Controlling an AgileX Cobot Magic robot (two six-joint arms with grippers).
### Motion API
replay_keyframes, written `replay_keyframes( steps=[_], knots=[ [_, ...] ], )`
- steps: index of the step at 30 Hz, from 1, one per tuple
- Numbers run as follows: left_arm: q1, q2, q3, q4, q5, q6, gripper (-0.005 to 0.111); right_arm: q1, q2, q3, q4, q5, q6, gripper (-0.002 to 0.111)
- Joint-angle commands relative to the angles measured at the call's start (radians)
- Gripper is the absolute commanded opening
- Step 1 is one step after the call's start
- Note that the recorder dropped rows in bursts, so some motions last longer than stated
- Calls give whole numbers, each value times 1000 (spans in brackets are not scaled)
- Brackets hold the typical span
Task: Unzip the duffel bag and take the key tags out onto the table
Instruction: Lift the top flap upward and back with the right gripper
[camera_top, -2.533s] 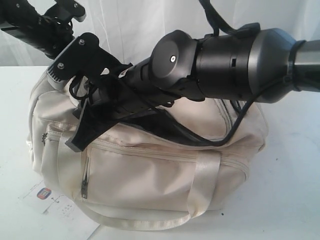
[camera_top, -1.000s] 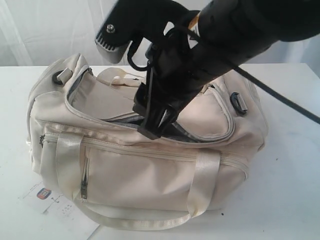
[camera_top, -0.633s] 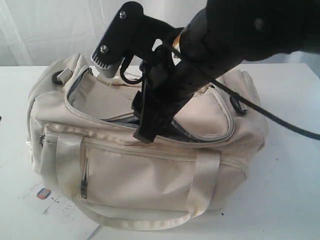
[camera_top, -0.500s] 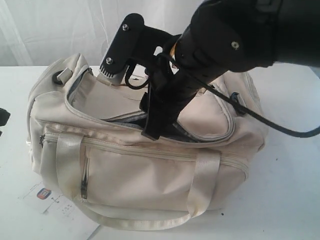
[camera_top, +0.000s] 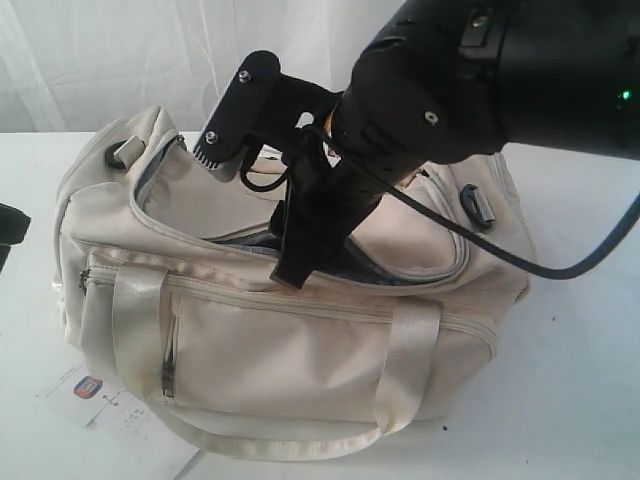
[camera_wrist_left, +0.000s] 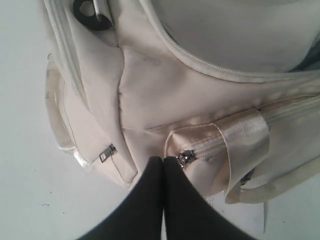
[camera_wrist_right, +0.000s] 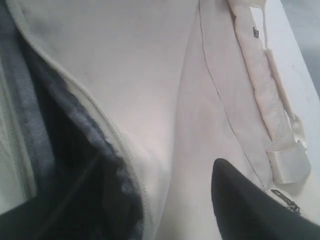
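The cream duffel bag (camera_top: 300, 340) lies on the white table (camera_top: 580, 380) with its curved top zipper open, showing dark grey lining (camera_top: 250, 240). My right gripper (camera_top: 290, 270) points down at the front edge of the opening. In the right wrist view the right gripper (camera_wrist_right: 125, 185) is open: one finger (camera_wrist_right: 245, 205) is over the cream flap, and the other side is lost in the dark lining (camera_wrist_right: 65, 165). My left gripper (camera_wrist_left: 163, 160) is shut with nothing in it, above the bag's end by a front-pocket zip pull (camera_wrist_left: 186, 157). The key tags are hidden.
A white paper hang-tag (camera_top: 110, 405) with an orange-blue logo lies on the table at the bag's front left. A dark part of the left arm (camera_top: 8, 235) shows at the left edge. Webbing handles (camera_top: 405, 360) hang over the bag's front.
The left arm has left the top of the bag and withdrawn to the left edge. The right gripper has swung over the opening and tipped down to its front edge.
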Motion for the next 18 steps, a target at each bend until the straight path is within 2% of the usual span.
replay_keyframes(
  steps=[1,3,5,8,11,14,18],
  knots=[
    [2,-12,-5,-35,30,-6,0,0,10,-4,18,6,5,59],
    [2,-12,-5,-37,43,-6,0,0,24,3,0,2,5,55],
    [2,-12,-5,-37,50,-6,0,0,41,5,-10,12,5,46],
    [2,-12,-5,-37,50,-6,0,0,48,1,-62,7,5,23],
    [2,-12,-5,-42,52,-6,0,0,48,-36,-200,-15,29,0],
    [2,-12,-5,-82,54,-6,0,-27,53,-98,-314,-79,115,0],
    [2,-12,-5,-135,54,-6,0,-97,80,-171,-322,-173,136,0]
  ],
)
